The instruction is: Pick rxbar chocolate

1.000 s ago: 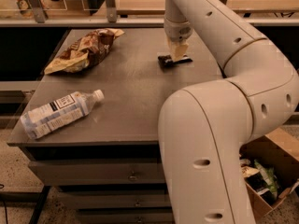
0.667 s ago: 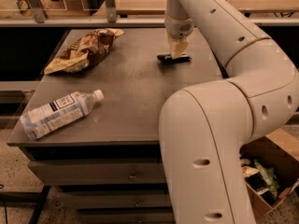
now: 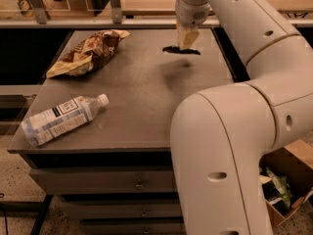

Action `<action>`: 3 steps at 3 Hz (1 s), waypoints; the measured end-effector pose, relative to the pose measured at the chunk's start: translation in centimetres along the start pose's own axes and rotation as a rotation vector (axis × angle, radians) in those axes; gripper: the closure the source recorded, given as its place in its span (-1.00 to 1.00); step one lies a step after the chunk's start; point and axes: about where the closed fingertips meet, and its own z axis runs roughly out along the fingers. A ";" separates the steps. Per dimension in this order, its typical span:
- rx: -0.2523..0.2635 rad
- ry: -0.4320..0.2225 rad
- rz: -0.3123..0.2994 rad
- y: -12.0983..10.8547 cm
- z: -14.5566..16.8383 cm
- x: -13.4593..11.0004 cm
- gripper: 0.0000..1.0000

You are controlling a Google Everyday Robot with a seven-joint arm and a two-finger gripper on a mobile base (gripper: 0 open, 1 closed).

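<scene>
The rxbar chocolate [image 3: 175,49] is a small flat black bar. It hangs level in my gripper [image 3: 187,45], a little above the far right part of the grey table [image 3: 146,97]. A faint shadow lies on the table below it. My gripper comes down from above on the white arm and is shut on the bar's right half. The bar's label is not visible.
A brown-and-tan crinkled snack bag [image 3: 88,53] lies at the table's far left. A clear plastic bottle [image 3: 61,119] with a white label lies near the front left edge. The arm's big white elbow [image 3: 220,151] covers the front right. A cardboard box [image 3: 288,185] sits on the floor at right.
The gripper has risen from the table with the bar in it. The bar no longer rests on the surface. Bag and bottle have not moved.
</scene>
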 end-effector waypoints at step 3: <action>0.113 -0.066 0.020 -1.4 -5.1 -1.7 1.00</action>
